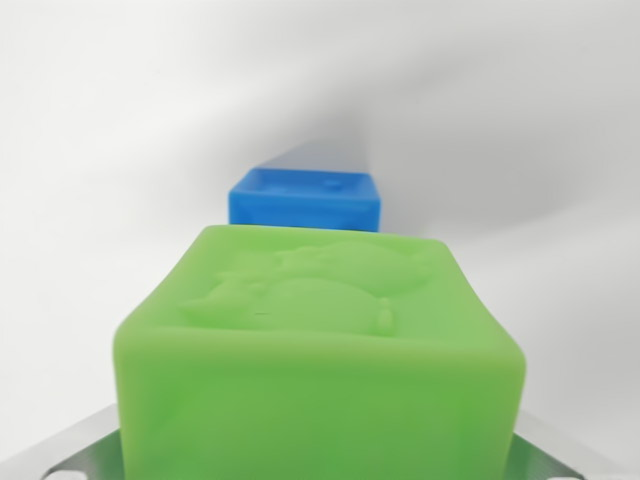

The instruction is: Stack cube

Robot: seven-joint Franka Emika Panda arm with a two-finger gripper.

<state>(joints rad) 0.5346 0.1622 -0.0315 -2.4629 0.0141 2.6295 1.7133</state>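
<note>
The green cube (320, 350), embossed on top, sat close before the hand, whose grip state I could not tell, with the blue cube (305, 198) just beyond it on the white surface (100, 150).

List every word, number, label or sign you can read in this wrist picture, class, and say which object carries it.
No readable text: there are no words, numbers or labels anywhere in the picture.
green cube: its top face carries only a raised relief picture, perhaps an animal, with no letters.
blue cube: small moulded marks on its top, too small and blurred to read.
The white surface is blank.
</note>
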